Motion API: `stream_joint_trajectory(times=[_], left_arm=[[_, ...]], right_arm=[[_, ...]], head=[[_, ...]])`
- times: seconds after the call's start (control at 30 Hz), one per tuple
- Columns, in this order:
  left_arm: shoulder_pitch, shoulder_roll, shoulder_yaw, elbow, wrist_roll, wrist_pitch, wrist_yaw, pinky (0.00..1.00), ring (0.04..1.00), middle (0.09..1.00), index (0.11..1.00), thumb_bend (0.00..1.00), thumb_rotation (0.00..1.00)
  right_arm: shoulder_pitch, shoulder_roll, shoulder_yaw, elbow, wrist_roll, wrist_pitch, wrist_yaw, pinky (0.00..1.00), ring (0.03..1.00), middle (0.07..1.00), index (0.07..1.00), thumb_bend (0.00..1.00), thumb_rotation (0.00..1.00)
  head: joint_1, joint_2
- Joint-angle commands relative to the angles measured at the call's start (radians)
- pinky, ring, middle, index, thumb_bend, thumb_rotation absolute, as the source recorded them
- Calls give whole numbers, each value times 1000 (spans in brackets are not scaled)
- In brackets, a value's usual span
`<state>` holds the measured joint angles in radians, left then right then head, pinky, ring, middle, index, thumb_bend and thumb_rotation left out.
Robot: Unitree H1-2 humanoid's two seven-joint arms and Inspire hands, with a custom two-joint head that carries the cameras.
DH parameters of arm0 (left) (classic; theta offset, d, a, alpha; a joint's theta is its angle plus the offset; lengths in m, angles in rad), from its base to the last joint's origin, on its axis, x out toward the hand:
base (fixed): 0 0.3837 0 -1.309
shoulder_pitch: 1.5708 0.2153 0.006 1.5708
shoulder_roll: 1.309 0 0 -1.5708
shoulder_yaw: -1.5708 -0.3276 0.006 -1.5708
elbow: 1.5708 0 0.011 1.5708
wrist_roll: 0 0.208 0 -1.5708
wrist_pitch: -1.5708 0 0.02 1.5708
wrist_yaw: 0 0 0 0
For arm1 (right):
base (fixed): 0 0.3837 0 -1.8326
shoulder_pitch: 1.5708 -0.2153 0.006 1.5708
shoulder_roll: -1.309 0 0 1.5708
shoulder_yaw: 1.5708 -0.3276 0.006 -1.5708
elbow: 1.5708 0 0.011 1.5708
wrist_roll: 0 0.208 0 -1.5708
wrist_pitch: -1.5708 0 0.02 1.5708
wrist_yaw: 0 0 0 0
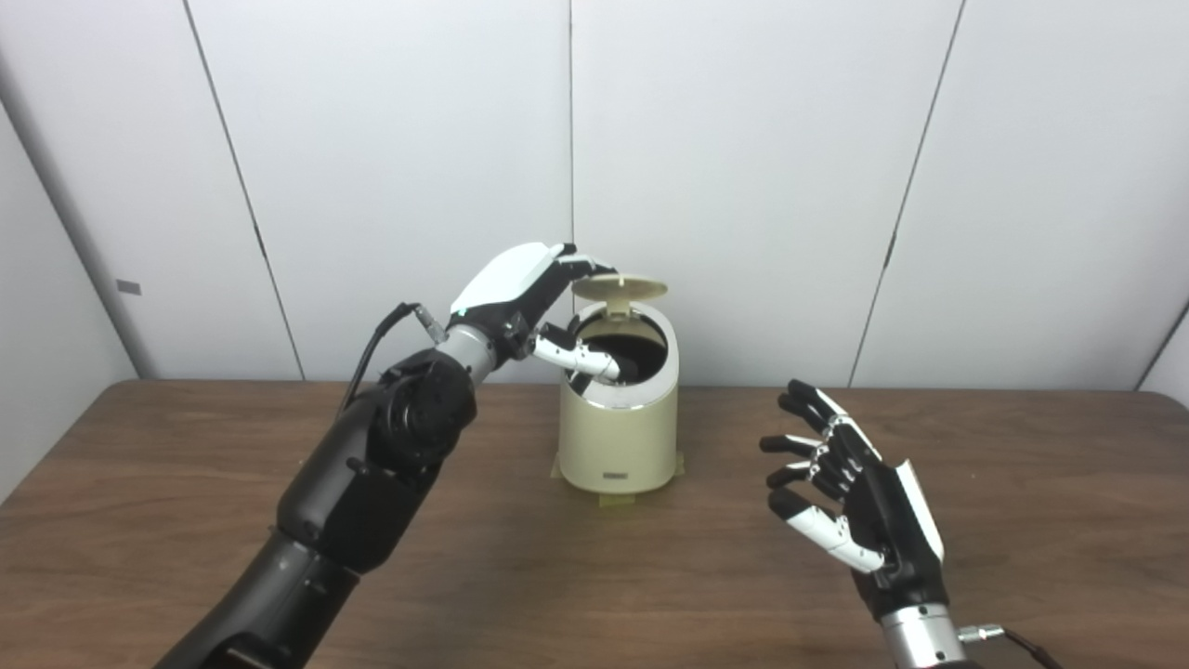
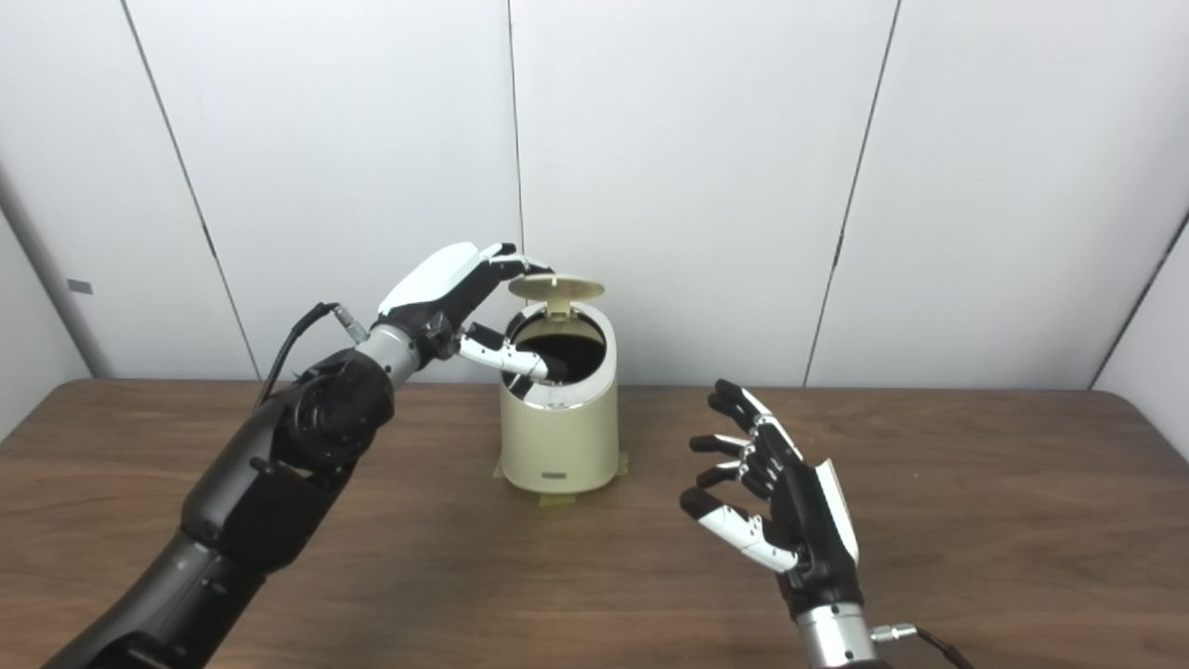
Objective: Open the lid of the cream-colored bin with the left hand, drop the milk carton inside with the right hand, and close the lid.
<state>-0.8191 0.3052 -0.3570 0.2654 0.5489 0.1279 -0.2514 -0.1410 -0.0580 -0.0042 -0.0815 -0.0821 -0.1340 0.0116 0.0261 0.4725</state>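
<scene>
Left hand (image 1: 520, 297) reaches over the cream bin (image 1: 620, 427), fingers touching the edge of the raised lid (image 1: 620, 287), thumb inside the opening; lid held up, dark opening exposed. Right hand (image 1: 859, 497) hovers over the table (image 1: 186, 446) right of the bin, fingers spread, empty. Milk carton not visible.

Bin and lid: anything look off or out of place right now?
No milk carton shows anywhere: the right hand is open and empty over the table. The cream-colored bin stands upright, its lid raised at the left hand. Nothing looks spilled or damaged.
</scene>
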Motion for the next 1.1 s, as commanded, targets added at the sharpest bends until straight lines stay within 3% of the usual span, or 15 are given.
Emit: stream_joint_trajectory(times=[0.0,0.43,0.63,1.07], left_arm=[[-60,23,7,-47,10,-32,-11,1000,1000,809,763,1000,380],[-10,68,25,-168,9,-22,-99,1000,1000,825,778,1000,381],[8,89,17,-175,23,-63,-115,1000,1000,819,788,1000,414],[67,110,-26,-111,104,-167,-82,1000,993,796,784,1000,362]], right_arm=[[-38,6,5,-39,-8,-1,-6,484,672,842,850,798,558],[-39,16,21,-58,-25,25,-9,498,651,834,850,794,568],[-41,15,25,-77,-20,57,-3,505,651,839,858,796,570],[-40,17,20,-100,-20,73,-15,480,638,840,860,792,580]], head=[[1,1],[-3,10],[-9,17],[-21,38]])
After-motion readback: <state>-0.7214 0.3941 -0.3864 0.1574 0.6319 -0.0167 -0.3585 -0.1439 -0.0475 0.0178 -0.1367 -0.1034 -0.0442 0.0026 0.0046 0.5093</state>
